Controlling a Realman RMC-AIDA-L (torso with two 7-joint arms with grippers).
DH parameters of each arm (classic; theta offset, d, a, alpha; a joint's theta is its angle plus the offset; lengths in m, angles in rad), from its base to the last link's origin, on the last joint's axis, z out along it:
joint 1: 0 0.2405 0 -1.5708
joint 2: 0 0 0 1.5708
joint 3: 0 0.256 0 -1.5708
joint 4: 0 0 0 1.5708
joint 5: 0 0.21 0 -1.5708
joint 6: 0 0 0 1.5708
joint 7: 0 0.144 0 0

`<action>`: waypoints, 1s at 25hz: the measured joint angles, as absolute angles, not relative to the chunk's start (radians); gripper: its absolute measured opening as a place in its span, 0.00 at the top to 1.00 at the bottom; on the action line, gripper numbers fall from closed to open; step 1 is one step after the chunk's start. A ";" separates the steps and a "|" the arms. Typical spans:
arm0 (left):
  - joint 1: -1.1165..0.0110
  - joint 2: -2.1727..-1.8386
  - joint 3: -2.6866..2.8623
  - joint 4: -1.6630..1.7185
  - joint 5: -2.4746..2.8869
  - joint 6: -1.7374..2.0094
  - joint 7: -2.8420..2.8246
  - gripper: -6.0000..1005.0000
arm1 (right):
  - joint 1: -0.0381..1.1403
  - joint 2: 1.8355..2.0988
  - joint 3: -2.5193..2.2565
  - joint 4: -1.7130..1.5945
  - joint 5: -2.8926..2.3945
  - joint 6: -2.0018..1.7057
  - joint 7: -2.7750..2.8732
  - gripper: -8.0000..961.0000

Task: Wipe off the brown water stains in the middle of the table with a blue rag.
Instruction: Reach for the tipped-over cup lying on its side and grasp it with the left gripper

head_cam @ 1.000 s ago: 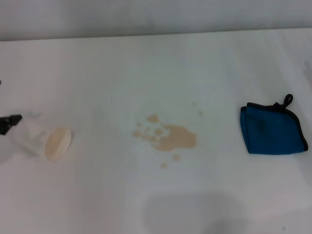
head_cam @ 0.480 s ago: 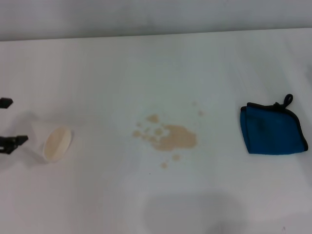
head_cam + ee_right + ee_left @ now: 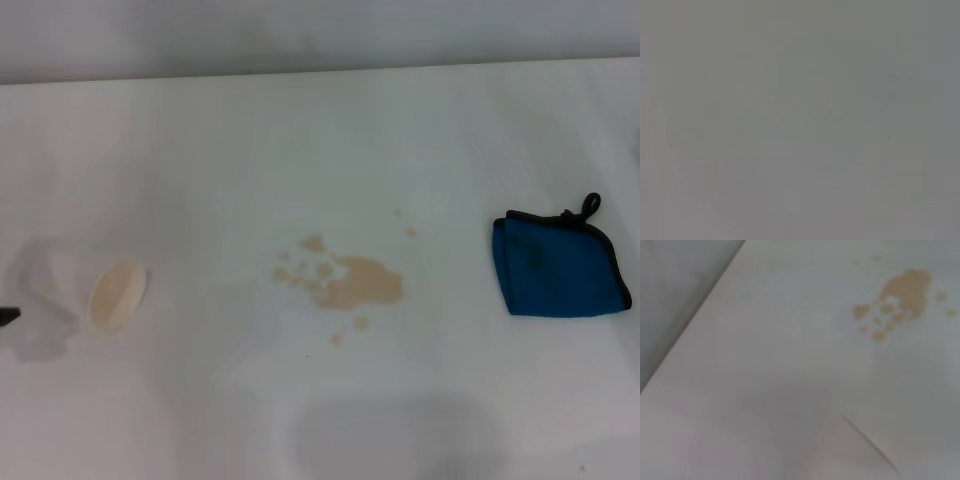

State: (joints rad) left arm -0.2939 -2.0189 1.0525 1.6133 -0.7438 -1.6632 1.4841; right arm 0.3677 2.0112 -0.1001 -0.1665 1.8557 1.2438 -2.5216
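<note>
Only 1 dark tip of the left gripper (image 3: 6, 315) shows at the head view's left edge, the rest cut off, so its finger position cannot be read. A clear plastic wrap (image 3: 40, 290) behind the tipped paper cup (image 3: 115, 296) is too faint to make out, and in the left wrist view the cup is a pale blur with 1 visible edge. The right wrist view is a flat grey field with nothing distinguishable.

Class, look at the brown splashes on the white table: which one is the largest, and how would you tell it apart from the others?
The main blotch, the widest patch of the brown water stains; the others are small droplets scattered around it on the table.
</note>
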 joint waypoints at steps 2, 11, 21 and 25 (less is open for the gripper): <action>-0.291 -2.017 1.052 1.599 -0.732 -1.658 1.505 0.15 | 0.368 2.011 -0.101 -0.167 1.856 1.250 -2.522 0.12; -0.298 -2.032 1.023 1.524 -0.749 -1.539 1.519 0.15 | 0.387 2.010 -0.101 -0.169 1.850 1.263 -2.529 0.12; -0.279 -2.070 0.990 1.440 -0.787 -1.454 1.424 0.15 | 0.396 2.011 -0.101 -0.169 1.848 1.238 -2.532 0.12; -0.277 -2.069 0.987 1.441 -0.767 -1.452 1.417 0.15 | 0.403 2.011 -0.101 -0.169 1.848 1.213 -2.533 0.12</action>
State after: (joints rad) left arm -0.2769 -2.0693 0.9866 1.4408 -0.7673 -1.4524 1.4171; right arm 0.4028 2.0109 -0.1013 -0.1688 1.8483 1.2131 -2.5325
